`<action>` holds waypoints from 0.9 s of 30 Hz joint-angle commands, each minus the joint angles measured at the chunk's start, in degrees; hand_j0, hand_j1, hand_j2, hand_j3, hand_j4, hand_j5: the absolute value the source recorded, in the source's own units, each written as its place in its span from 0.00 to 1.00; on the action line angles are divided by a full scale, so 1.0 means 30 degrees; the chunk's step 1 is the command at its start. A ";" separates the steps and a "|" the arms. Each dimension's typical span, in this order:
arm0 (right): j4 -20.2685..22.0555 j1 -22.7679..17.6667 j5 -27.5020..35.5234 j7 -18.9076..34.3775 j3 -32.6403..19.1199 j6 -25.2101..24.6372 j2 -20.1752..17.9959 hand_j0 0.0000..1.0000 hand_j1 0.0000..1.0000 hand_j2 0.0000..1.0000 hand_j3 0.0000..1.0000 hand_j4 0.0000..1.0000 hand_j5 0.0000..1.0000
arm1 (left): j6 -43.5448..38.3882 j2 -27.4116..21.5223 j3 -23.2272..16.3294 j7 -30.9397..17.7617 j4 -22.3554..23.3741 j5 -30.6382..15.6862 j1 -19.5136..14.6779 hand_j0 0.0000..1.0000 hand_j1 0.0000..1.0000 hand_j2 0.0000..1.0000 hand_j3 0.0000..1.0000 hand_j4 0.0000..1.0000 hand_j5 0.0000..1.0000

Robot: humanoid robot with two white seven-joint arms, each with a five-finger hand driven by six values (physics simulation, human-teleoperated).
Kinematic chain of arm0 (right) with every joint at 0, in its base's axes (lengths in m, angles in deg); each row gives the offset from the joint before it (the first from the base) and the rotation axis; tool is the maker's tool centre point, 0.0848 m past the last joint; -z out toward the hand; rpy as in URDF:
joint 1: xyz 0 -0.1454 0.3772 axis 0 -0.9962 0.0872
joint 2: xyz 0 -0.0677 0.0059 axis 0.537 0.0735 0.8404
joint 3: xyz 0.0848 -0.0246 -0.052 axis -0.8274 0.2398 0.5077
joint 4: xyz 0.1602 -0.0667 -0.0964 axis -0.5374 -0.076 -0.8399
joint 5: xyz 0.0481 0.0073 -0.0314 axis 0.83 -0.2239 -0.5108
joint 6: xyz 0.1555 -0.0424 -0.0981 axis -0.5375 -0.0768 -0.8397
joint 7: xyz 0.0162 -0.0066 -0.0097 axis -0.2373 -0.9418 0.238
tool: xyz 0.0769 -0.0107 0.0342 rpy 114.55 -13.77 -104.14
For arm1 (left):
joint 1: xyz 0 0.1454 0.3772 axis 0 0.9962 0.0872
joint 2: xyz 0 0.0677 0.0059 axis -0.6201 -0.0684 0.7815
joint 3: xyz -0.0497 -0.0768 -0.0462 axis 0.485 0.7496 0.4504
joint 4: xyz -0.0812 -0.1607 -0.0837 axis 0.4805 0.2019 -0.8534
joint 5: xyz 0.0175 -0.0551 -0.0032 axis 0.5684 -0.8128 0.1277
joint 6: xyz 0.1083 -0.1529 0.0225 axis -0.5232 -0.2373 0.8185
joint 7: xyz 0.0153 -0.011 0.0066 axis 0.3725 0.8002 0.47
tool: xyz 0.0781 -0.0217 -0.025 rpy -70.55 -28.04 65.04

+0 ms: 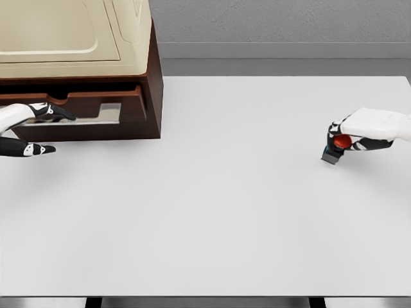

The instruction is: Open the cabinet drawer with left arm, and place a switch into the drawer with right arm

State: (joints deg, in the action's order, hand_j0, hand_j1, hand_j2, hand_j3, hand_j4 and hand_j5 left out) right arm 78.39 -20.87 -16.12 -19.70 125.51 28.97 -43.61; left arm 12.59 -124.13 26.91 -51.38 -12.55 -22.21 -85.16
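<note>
- A dark brown cabinet (153, 83) stood at the far left of the white table (212, 212), with a cream-coloured top (70, 32) resting on it.
- The cabinet's drawer (96, 106) was pulled out only a little, its front standing just proud of the cabinet face, and a silvery handle (106, 114) ran along the front.
- The left hand (35, 125) came in from the left edge, right at the drawer front. Its upper fingers (58, 113) reached to the left end of the handle, and a lower finger (38, 150) pointed out just below the drawer, above the table. The fingers looked extended rather than curled; I could not tell whether they actually gripped the handle.
- The right hand (359, 131) came in from the right edge, well apart from the cabinet, low over the table's right side.
- Its fingers were curled around the switch (337, 147), a small thing with a red button and a dark, bluish base.
- The switch's base looked to be at or just above the tabletop, tilted slightly; I could not tell whether it touched.
</note>
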 commanded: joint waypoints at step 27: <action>0.0785 0.1787 0.2516 -0.0005 -0.0079 -0.0052 0.2252 0.43 0.43 0.43 0.43 0.43 0.43 | 0.0053 -0.0914 0.0180 0.0125 -0.1216 -0.0351 0.1289 0.76 0.76 0.76 0.76 0.76 0.76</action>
State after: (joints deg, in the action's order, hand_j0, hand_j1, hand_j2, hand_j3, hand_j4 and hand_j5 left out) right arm 80.71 -15.33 -9.15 -19.71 125.25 29.00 -37.57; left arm 12.37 -126.74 27.88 -50.52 -15.64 -24.63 -81.13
